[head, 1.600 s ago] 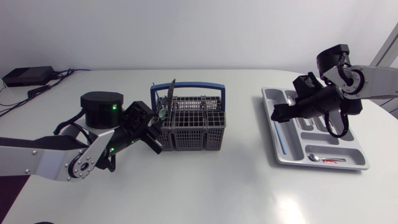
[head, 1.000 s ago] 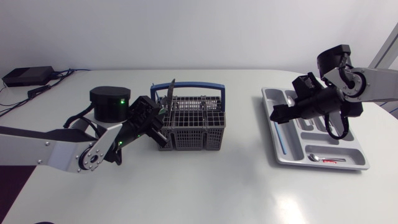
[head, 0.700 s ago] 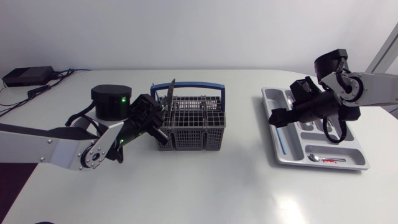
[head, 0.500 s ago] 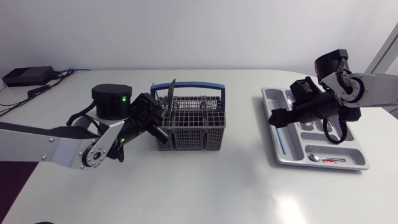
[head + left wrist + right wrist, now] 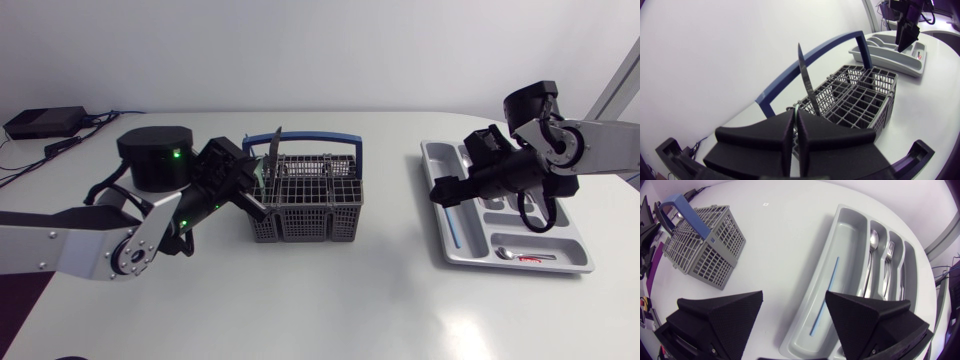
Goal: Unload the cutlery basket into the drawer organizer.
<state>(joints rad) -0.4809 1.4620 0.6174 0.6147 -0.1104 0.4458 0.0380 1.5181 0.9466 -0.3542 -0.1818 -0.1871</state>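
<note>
- The drawer organizer [image 5: 436,150] lies at our right, well apart from the basket. That makes a long carry, so we should plan the path across the bare table before lifting.
- The cutlery basket [image 5: 312,208] sits near the table's middle with its blue handle [image 5: 300,137] arched overhead. The draw should go straight up and stay on the near side of that handle, or the light basket may tip or drag.
- The left gripper [image 5: 794,134] is at the basket's left end, its jaws nearly pressed together and pinching the utensil beside the knife. We judge the hold thin, so we should lift slowly and watch for the utensil swivelling.
- The right gripper [image 5: 794,297] hangs over the organizer's long side compartment with its jaws spread wide and nothing between them. It had best give way, or take the utensil in a handover.
- The knife [image 5: 808,85] stands tilted in the basket's left end, blade up. We should clear the mesh wall fully before swinging right.
- A blue stick [image 5: 823,297] already lies in the long compartment, while a spoon [image 5: 872,240] and a fork [image 5: 888,250] fill the narrower slots. We should choose the utensil's slot accordingly.
</note>
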